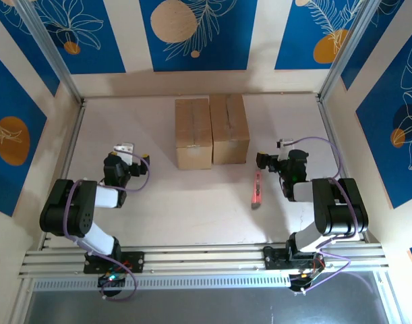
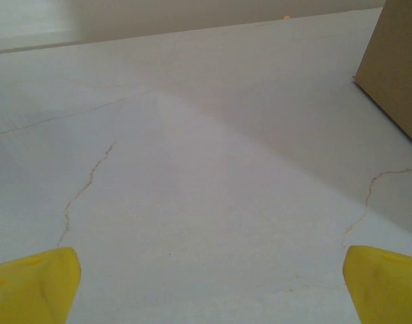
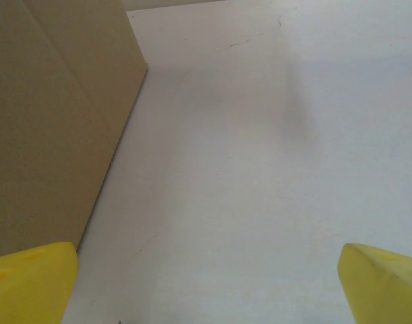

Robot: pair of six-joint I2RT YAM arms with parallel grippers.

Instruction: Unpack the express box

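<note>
Two brown cardboard express boxes stand side by side at the back middle of the table, the left box (image 1: pixel 193 133) and the right box (image 1: pixel 229 127), both taped shut. My left gripper (image 1: pixel 129 156) is held low above the table left of them, open and holding nothing. In the left wrist view that gripper (image 2: pixel 209 287) has yellow fingertips (image 2: pixel 37 283) spread wide, and a box corner (image 2: pixel 394 67) stands at the right. My right gripper (image 1: pixel 281 158) sits right of the boxes, open (image 3: pixel 206 283), with a box side (image 3: pixel 50 115) at its left.
A red utility knife (image 1: pixel 257 190) lies on the white table (image 1: pixel 192 202) in front of the right box, just left of my right arm. Wooden walls with blue panels close in the table on three sides. An aluminium rail (image 1: pixel 206 256) runs along the near edge.
</note>
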